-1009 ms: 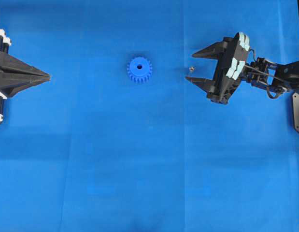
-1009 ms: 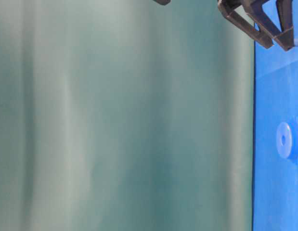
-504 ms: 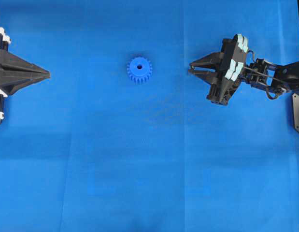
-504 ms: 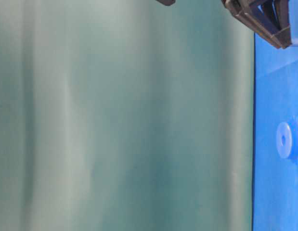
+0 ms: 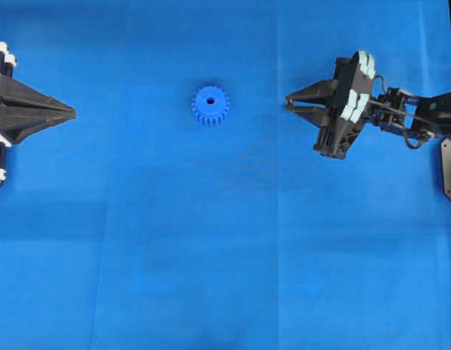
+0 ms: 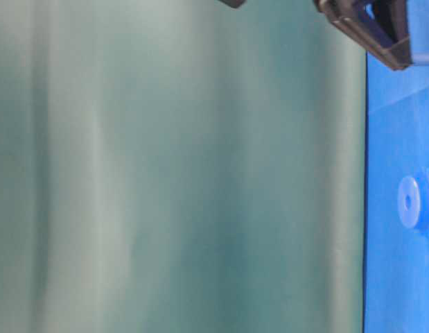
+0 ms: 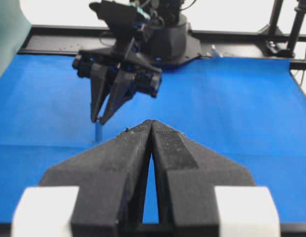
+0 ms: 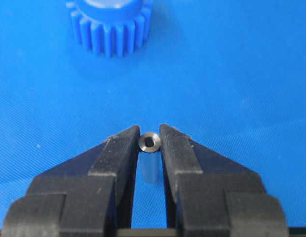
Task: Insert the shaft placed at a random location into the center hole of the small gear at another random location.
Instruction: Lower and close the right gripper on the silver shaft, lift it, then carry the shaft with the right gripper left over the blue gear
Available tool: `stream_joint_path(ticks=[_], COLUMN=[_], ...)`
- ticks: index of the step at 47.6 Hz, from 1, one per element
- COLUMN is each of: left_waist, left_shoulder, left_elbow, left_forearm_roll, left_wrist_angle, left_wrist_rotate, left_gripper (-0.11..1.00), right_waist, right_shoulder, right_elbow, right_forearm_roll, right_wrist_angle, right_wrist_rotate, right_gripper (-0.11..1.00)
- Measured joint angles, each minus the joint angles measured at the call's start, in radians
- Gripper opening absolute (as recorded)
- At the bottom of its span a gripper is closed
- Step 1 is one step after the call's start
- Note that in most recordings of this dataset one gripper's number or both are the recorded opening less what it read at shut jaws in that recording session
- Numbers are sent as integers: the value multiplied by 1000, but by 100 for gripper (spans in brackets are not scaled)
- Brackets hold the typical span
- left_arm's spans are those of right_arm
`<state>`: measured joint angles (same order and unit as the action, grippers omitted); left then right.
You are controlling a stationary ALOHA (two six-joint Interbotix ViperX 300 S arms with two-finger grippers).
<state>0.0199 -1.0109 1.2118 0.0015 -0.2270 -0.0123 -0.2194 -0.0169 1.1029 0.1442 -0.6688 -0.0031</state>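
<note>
Right gripper (image 8: 150, 143) reached low over the blue cloth (image 5: 225, 255), jaws pinched on the tiny silvery metal shaft (image 8: 150, 148) — upright between the fingertips, well apart from the small blue toothed plastic gear (image 5: 210, 106); left gripper (image 7: 151, 129) hung closed, empty.

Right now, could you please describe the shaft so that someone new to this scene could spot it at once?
Start at the blue mat and find the right gripper, right of the gear. Between its black fingertips stands the shaft, upright. It is the only silvery metal thing here: a tiny pin with a small hollow in its top end.
</note>
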Motion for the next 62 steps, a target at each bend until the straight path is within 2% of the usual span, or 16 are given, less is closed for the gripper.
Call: stream_joint_path(ticks=[14, 30, 42, 62], left_waist=[0, 2, 2, 2], left_shoulder=[-15, -15, -15, -15], left_elbow=[-2, 0, 0, 0], left_forearm_roll=[0, 0, 0, 0], left_wrist_angle=[21, 25, 25, 23], left_wrist_rotate=[0, -2, -2, -3], left_gripper=[0, 0, 0, 0], right_waist=[-14, -14, -14, 18], right_shoulder=[-212, -230, -146, 69], right_elbow=[-21, -26, -117, -393], right_forearm_roll=[2, 0, 3, 2], right_wrist_angle=[184, 216, 218, 281], right_wrist_rotate=[-14, -15, -15, -15], right_gripper=[3, 3, 3, 3])
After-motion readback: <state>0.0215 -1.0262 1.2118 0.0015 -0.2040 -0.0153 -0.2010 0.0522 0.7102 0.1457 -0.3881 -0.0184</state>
